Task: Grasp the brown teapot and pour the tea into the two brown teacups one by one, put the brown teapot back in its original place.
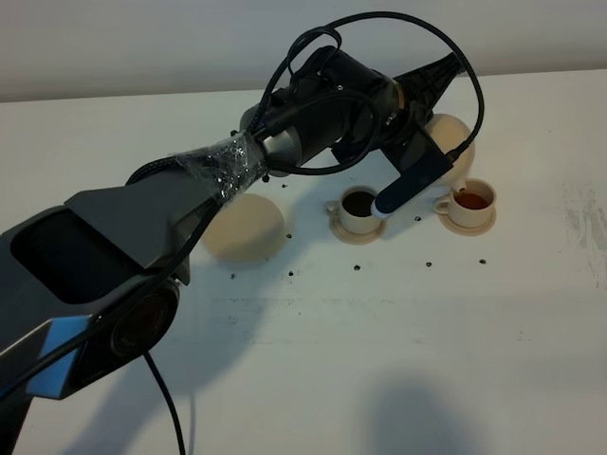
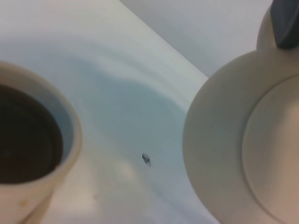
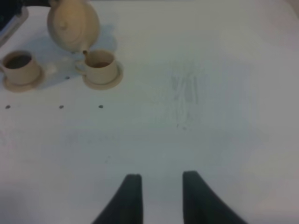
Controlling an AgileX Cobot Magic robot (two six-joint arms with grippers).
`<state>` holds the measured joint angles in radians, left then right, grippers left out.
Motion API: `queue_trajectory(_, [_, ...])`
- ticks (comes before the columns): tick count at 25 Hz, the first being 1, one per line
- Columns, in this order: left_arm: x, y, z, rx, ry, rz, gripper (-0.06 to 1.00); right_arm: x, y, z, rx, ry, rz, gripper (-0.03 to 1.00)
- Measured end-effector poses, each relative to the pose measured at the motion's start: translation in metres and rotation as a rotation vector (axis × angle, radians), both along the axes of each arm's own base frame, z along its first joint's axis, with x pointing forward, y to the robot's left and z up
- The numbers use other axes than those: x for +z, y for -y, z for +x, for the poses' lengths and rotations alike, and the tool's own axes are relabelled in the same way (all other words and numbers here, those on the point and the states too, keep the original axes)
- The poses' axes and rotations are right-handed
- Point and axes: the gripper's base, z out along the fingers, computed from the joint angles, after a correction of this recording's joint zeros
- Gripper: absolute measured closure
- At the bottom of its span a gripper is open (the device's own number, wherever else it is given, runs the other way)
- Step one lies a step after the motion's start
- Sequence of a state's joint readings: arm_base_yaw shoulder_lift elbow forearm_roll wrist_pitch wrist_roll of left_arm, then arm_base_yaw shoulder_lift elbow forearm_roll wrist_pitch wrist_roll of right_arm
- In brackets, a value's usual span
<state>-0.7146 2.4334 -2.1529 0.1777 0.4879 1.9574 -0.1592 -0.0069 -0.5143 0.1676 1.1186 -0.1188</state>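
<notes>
My left gripper (image 1: 415, 169) is shut on the brown teapot (image 1: 450, 131) and holds it in the air, tipped, behind the two brown teacups. In the right wrist view the teapot (image 3: 74, 23) has its spout just above the rim of one teacup (image 3: 99, 65), which holds reddish tea (image 1: 471, 199). The other teacup (image 1: 359, 210) (image 3: 18, 65) (image 2: 28, 149) holds dark tea. Each cup stands on a small saucer. The wide saucer plate (image 1: 245, 227) lies bare at the left. The teapot body (image 2: 243, 140) fills the right side of the left wrist view beside one dark finger (image 2: 285, 23). My right gripper (image 3: 161, 179) hangs open over bare table.
The left arm (image 1: 190, 209) reaches across the white table (image 1: 398, 332) from the front left, and its cable loops above the teapot. Small dark specks (image 1: 358, 266) dot the table around the cups. A faint scuffed patch (image 1: 583, 227) marks the right side.
</notes>
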Motion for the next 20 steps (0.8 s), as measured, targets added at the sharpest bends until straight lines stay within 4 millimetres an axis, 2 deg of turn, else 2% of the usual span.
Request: queue_trajectory(20, [0.0033, 0.0006, 0.0025, -0.042, 0.07, 0.033, 0.83, 0.0, 0.0001, 0.0, -0.002, 0.0, 0.001, 0.74])
